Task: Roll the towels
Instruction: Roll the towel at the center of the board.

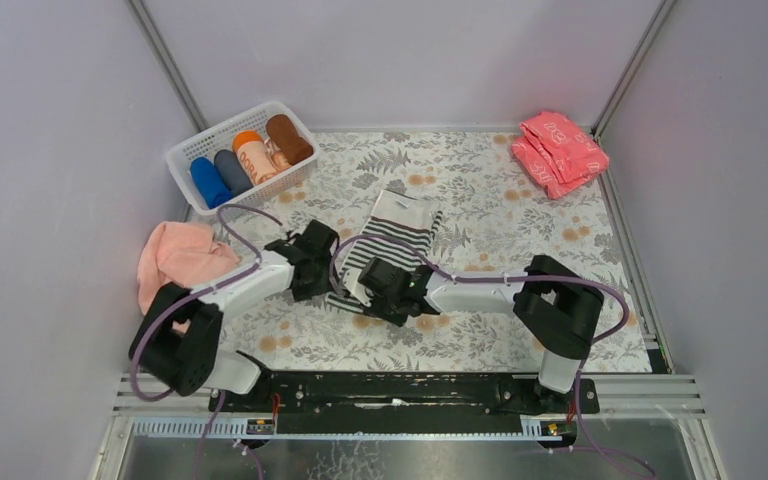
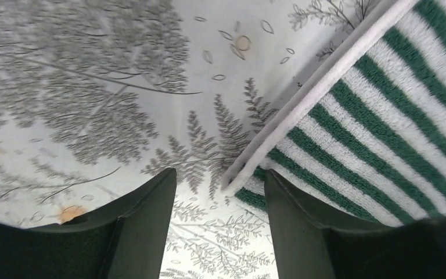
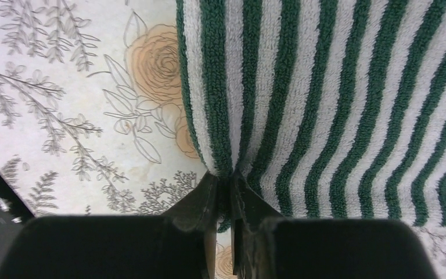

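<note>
Towels laid out: two, one green-and-white striped towel (image 1: 392, 240) and one pale pink towel (image 1: 175, 255).
Rolled towels: five in the white basket (image 1: 185, 160) at the far left: blue roll (image 1: 208, 182), grey roll (image 1: 232, 170), two orange-and-white rolls (image 1: 253, 155), brown roll (image 1: 288, 137), side by side.
Folded cloths: a coral stack (image 1: 560, 152) in the far right corner; how many it holds I cannot tell.
Striped towel, place: flat on the floral table (image 1: 480, 320), mid-table, between the two grippers.
Striped towel, axis: long axis runs near to far, the far end leaning right; the stripes cross its width.
Pale pink towel: bunched at the left edge, beside the left arm.
Left gripper (image 2: 220, 180): jaws spread, the towel's hemmed near-left corner (image 2: 383, 116) between them, nothing pinched.
Right gripper (image 3: 230, 180): jaws pressed together, pinching a fold at the striped towel's near edge (image 3: 325, 116).
</note>
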Motion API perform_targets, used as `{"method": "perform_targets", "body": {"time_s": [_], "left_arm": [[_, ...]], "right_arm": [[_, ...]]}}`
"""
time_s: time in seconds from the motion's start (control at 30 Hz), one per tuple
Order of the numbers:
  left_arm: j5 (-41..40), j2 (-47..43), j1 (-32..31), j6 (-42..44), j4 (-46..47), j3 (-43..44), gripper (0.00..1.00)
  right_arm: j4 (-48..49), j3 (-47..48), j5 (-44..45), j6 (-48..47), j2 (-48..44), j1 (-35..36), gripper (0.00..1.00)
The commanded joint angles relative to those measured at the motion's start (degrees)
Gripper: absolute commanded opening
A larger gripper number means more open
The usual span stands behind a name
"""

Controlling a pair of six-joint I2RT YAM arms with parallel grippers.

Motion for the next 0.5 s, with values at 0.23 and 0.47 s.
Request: {"method": "perform_targets", "body": {"time_s": [0.23,0.47], "left_arm": [[-1.78,-22.08,1.73,-6.66,-6.37,-4.22,0.71],[2.73,-27.91,1.81,-11.01,-5.15,-9.88,0.75]], "right_arm": [[9.24,-4.98,-28.31,11.37,-1.43,-8.36,0.01],[17.45,-8.21,-39.27,19.1,0.18,-14.28,0.01]]}}
